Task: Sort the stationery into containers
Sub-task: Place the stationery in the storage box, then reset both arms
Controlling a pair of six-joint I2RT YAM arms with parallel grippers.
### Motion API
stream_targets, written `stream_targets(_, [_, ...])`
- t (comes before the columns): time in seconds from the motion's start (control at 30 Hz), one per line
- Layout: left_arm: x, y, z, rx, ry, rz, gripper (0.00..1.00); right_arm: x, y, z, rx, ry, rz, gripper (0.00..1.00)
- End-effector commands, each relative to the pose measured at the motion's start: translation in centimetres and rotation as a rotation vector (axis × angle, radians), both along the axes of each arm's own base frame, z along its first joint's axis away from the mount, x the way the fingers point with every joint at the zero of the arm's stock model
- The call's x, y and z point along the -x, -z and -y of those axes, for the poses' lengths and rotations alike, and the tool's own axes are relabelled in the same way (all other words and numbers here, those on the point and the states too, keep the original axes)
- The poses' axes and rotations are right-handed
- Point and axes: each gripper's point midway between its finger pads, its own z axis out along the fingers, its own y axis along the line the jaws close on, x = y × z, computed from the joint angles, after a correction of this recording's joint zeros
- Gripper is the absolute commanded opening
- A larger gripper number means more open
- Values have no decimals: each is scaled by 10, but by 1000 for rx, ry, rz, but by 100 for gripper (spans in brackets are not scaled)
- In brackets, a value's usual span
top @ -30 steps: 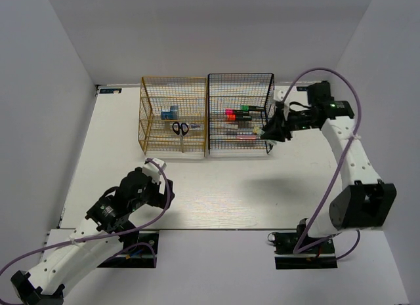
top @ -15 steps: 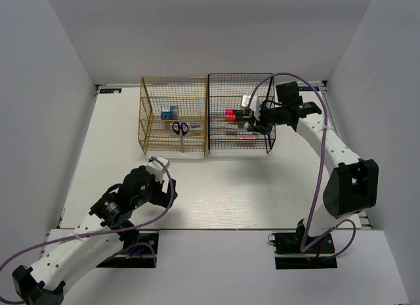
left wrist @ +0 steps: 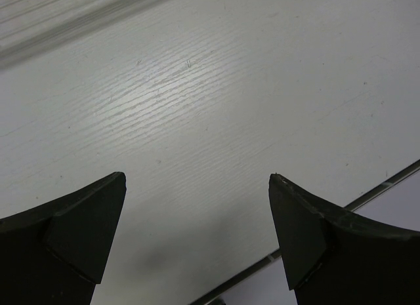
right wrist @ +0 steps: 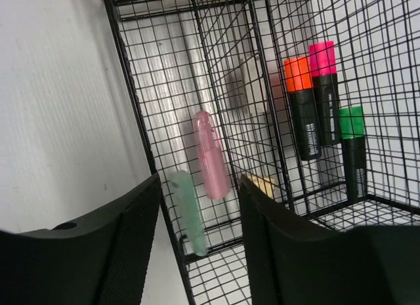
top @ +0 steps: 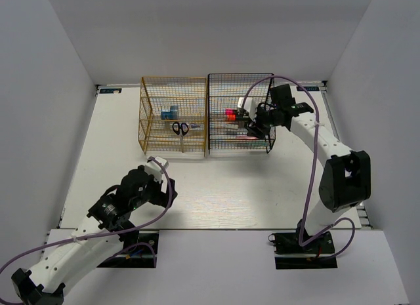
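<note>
The black rack [top: 226,88] and the golden-yellow rack [top: 157,88] stand side by side at the back. My right gripper [top: 253,125] reaches into the black rack's right side, open. In its wrist view a pale green piece [right wrist: 187,213] and a pink piece [right wrist: 211,154] lie on the mesh beyond the right gripper [right wrist: 200,183], touched by neither finger. Highlighters with orange [right wrist: 298,75], pink [right wrist: 323,57] and green [right wrist: 351,121] caps lie on a tier. Scissors [top: 180,128] and a blue tub [top: 169,112] sit in the yellow rack. My left gripper [left wrist: 197,180] hangs open over bare table.
A small beige piece [right wrist: 264,183] shows behind my right gripper's right finger. The table's near edge [left wrist: 380,183] runs close under the left gripper. White walls close in the table on three sides. The right arm's purple cable [top: 315,161] loops over the table's right part.
My right gripper has swung left into the black rack's right side and its jaws have widened. The left arm has barely moved.
</note>
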Motion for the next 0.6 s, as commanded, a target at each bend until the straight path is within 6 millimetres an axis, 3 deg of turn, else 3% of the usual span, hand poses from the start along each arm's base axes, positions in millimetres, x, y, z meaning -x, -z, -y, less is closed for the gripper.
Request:
stream_targets(0.0, [-1,-3,3,17,14,17,100,3,-31,-5,-67,39,24,53])
stream_targets(0.03, [-2,-4,3,17,12,17,99,4,-38,-6,-85,59,14,1])
stream_targets(0.07, [-1,-5,4,23,21,20,96,10,-54,-9,-149,148,-59,0])
stream_targets(0.1, [0,-4,4,20,21,16,77,12,-58,-8,-173,200,-101,0])
stream_targets(0.13, [0,-6,4,26,23,22,55,15,-72,-6,-191,255,-135,0])
stream_targets(0.17, [-4,-6,1,16,-1,31,24,27,-81,-7,-238,325,-228,0])
stream_targets(0.2, [-5,-7,-1,25,-28,28,2,41,-87,-14,-273,286,-293,2])
stream_targets(0.23, [-5,-7,-4,19,-45,33,0,60,-82,-9,-256,335,-410,28])
stream_targets(0.27, [-10,-10,-10,13,-84,53,0,68,-92,-9,-269,348,-425,90])
stream_targets(0.3, [-10,-10,-12,12,-103,55,0,79,-89,-7,-273,411,-508,91])
stream_targets(0.33, [-11,-13,-14,17,-117,66,25,85,-79,-4,-261,449,-542,91])
stream_targets(0.37, [-15,-15,-21,8,-161,82,57,98,-82,4,-272,495,-523,91])
stream_targets(0.4, [-15,-18,-25,13,-187,89,84,93,-67,13,-281,639,-538,91])
stream_targets(0.43, [-16,-19,-30,4,-208,94,100,90,-61,25,-267,705,-489,91])
stream_targets(0.47, [-19,-21,-37,-11,-252,113,100,81,-97,38,-358,741,-294,91])
stream_targets(0.5, [-19,-24,-41,-9,-270,117,100,93,-62,46,-312,771,-320,91])
stream_targets(0.53, [-20,-24,-47,-26,-300,126,100,90,-59,58,-297,813,-252,91])
stream_targets(0.57, [-20,-25,-48,-26,-305,128,100,97,-80,68,-339,820,-148,91])
